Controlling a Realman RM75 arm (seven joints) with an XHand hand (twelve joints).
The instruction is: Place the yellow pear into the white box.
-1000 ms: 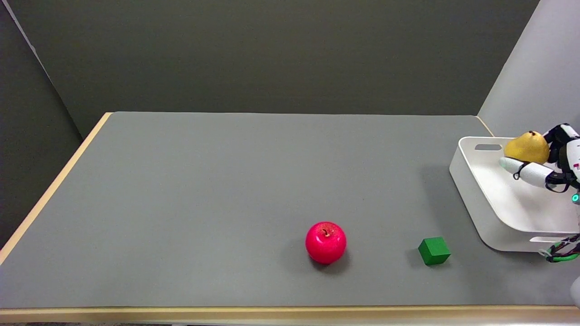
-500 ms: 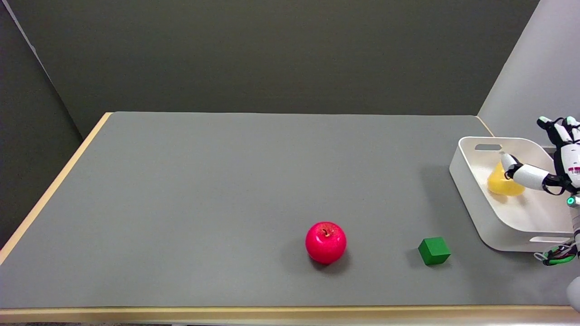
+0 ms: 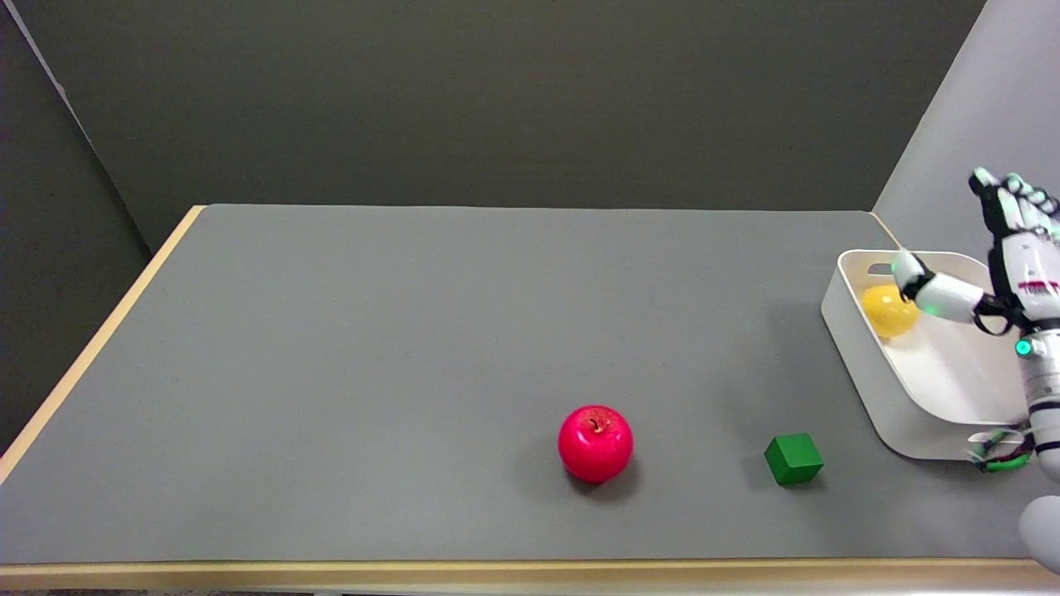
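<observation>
Fingers (image 3: 1006,203) of the right hand (image 3: 1014,265) are spread apart and raised, with nothing grasped between them; one digit is extended sideways over the white box (image 3: 878,389). The hand is held above the box at its far right part, and the arm is seen descending along the right edge of the view.

The yellow pear (image 3: 886,312) is located inside the white box, lying on the box floor in the far left corner, close to the handle slot in the far wall. Whether the extended digit touches the pear cannot be told. The box is a rounded white container, set square to the surface edge.

The surface (image 3: 414,348) is covered by a plain grey mat and is bordered by a light wooden edge (image 3: 91,348) on the sides left of and nearer than the box. The white box is positioned at the right end of the surface. A green cube (image 3: 793,459) is placed near the box, just off its near left corner. A red apple (image 3: 595,443) is placed further left of the box, beyond the cube, stem upward.

Behind the surface, a dark olive wall (image 3: 497,99) is seen. A pale grey panel (image 3: 985,116) is set behind the box.
</observation>
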